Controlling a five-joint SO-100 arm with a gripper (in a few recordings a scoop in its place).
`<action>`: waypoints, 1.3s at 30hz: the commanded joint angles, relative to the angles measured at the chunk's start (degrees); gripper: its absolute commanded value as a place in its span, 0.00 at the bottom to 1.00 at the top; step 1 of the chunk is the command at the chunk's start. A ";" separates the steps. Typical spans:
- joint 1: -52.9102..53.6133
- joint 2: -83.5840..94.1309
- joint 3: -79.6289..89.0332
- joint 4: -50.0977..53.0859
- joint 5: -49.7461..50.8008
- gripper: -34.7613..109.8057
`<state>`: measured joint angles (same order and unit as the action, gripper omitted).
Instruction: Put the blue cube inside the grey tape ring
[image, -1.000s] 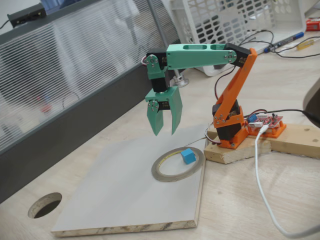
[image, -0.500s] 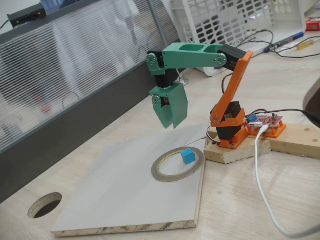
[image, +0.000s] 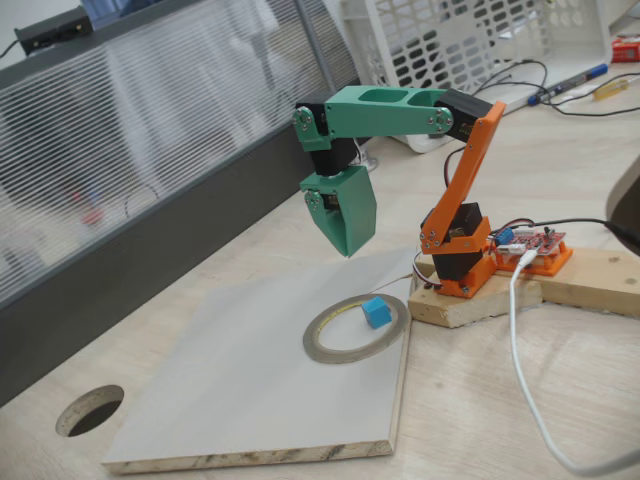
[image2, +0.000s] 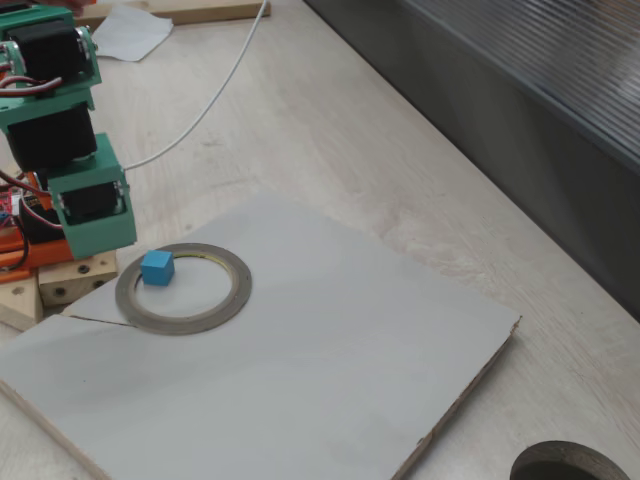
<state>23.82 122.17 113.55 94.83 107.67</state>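
Observation:
The blue cube (image: 376, 312) rests on the board inside the grey tape ring (image: 312, 340), close to the ring's right inner rim. In the other fixed view the blue cube (image2: 157, 267) sits at the left side of the grey tape ring's (image2: 235, 290) hollow. My green gripper (image: 348, 250) hangs in the air above and behind the ring, well clear of the cube, pointing down. Its jaws are shut together with nothing between them. From the other side the gripper (image2: 100, 235) shows as a green block just left of the ring.
The ring lies near a corner of a grey board (image: 250, 390). A round hole (image: 90, 410) is cut in the tabletop at front left. The arm's base stands on wooden blocks (image: 590, 275), with a white cable (image: 520, 350) trailing forward. A dark partition (image: 150, 240) runs along the left.
The jaws went from open to shut with nothing in them, and the gripper shifted slightly right and back. Cube and ring have not moved.

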 joint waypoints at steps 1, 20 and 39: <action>0.44 1.23 -0.35 0.97 0.44 0.24; 0.18 0.44 -0.26 0.97 0.35 0.24; -0.26 0.44 -0.26 7.12 0.18 0.25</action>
<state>23.47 121.90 113.55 98.35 107.31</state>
